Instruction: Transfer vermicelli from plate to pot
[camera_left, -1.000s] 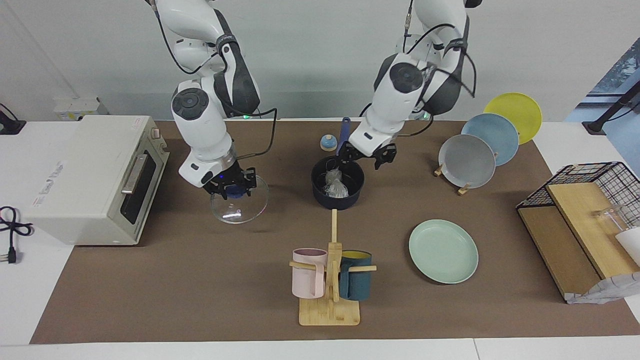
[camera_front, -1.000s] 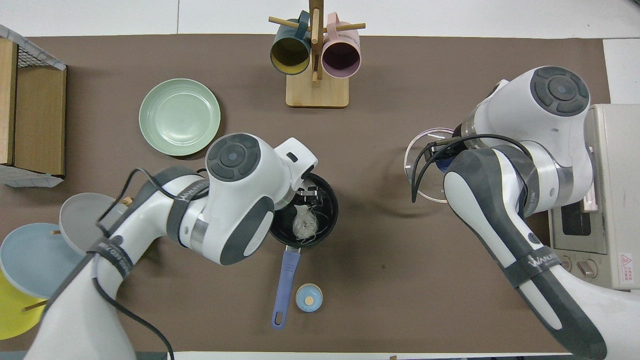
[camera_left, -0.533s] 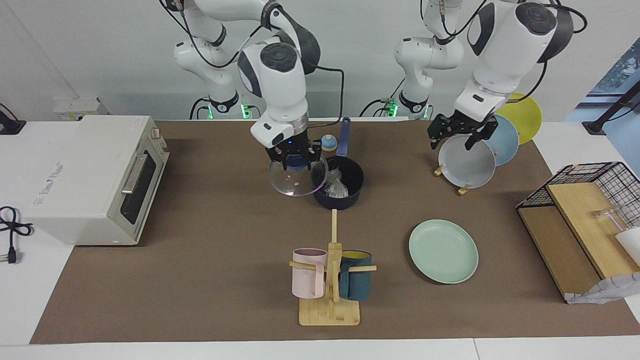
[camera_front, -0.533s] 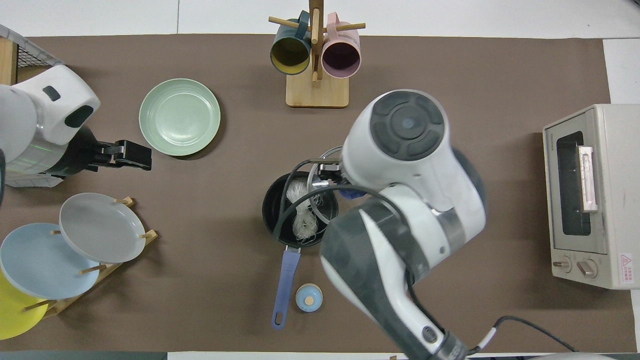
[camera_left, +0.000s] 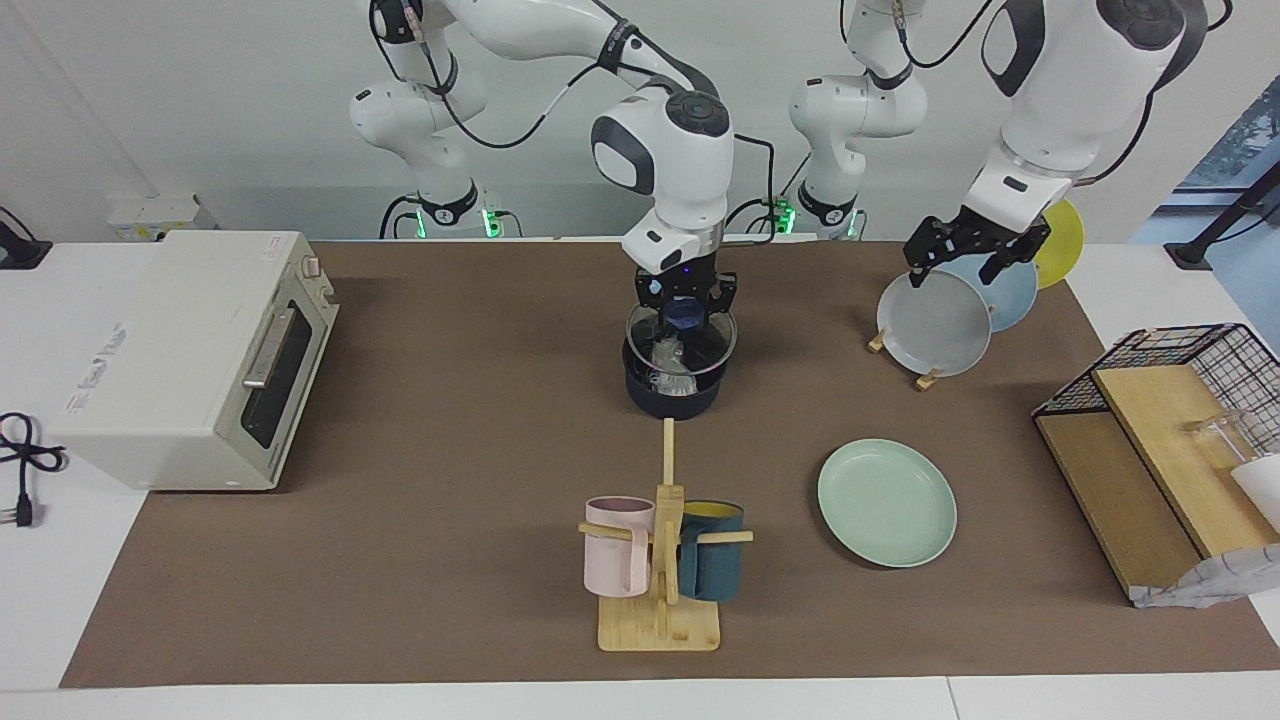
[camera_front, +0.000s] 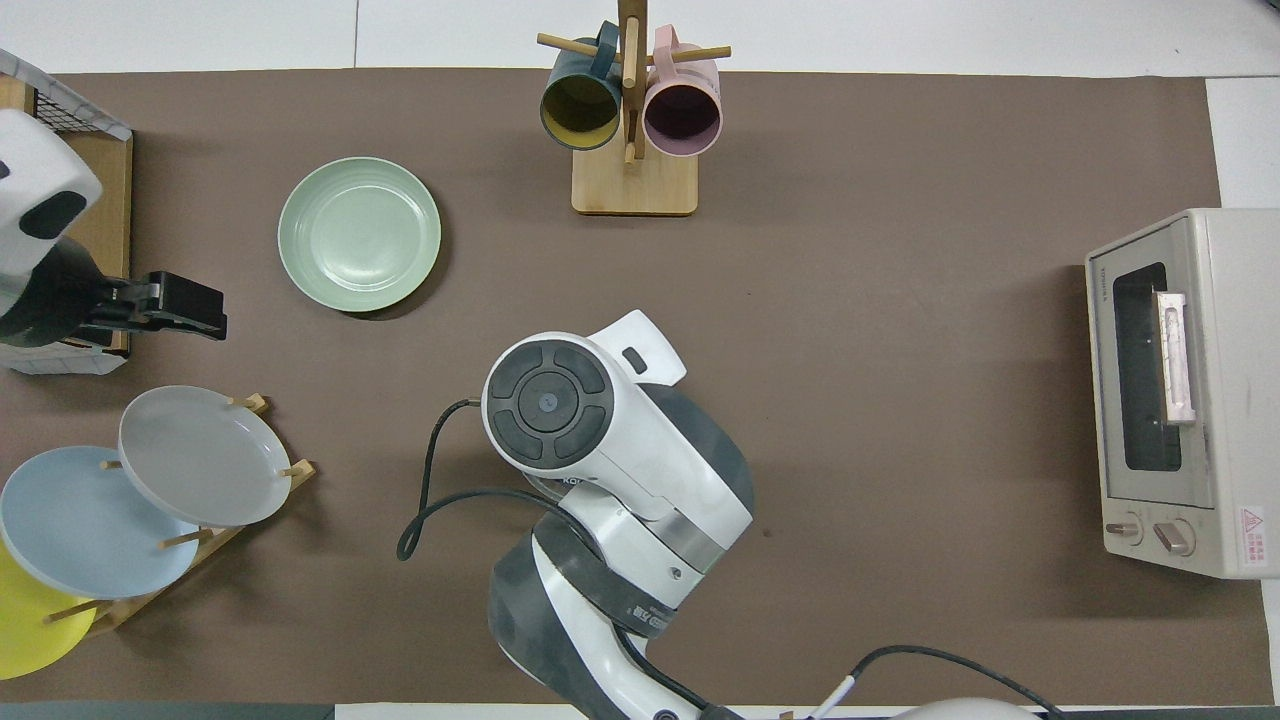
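**Glass lid held over the pot, vermicelli inside**

Taken across the facing view, a white toaster oven is seen first, at the right arm's end of the table. Around the middle of the brown mat, the pot is found, and the vermicelli can be made out inside it through a clear glass lid. The lid is gripped by its dark blue knob in the right gripper, whose fingers are closed tight on it; the lid is held level a little above the pot's rim. In the overhead view the pot is covered by the right arm.

Farther from the robots than the pot, a wooden mug stand is placed, with a pink mug and a dark teal mug hung on it. The plate lies flat toward the left arm's end, well apart from the pot, and nothing is seen on it.

The left gripper is held in the air over the rack of upright plates, above the grey plate, with its fingers spread wide and nothing between them. A light blue plate and a yellow plate are stood in the same rack. At the left arm's end a black wire basket and wooden boards are seen.
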